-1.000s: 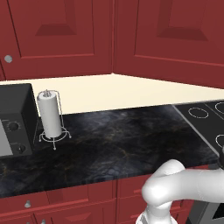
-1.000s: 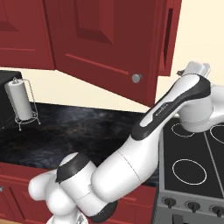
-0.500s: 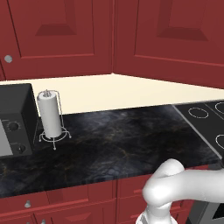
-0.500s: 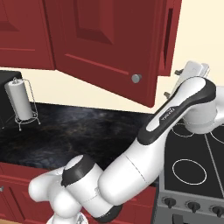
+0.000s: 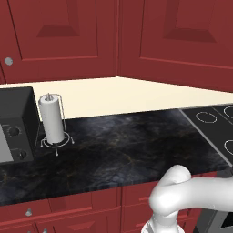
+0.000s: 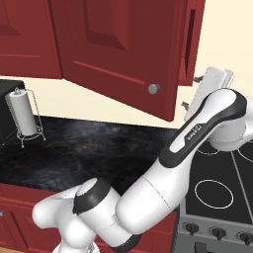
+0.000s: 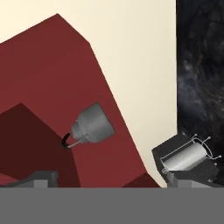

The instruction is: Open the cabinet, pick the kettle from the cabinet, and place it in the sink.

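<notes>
black marble counter (image 5: 118, 145) | cabinet (image 6: 118, 54) door ajar | claw (image 7: 109, 179) spread

The cabinet (image 6: 113, 54) is dark red wood with a silver round knob (image 6: 154, 89). The kettle (image 7: 92, 124) is plain grey metal with a thin black handle. The surface (image 5: 118, 145) is black stone veined in faint gold and grey. The wall (image 5: 136, 93) is cream. The paper towel roll (image 5: 52, 119) is white on a thin wire stand. The stove top (image 6: 222, 183) is black with white rings. The microwave (image 5: 13, 123) is black.
</notes>
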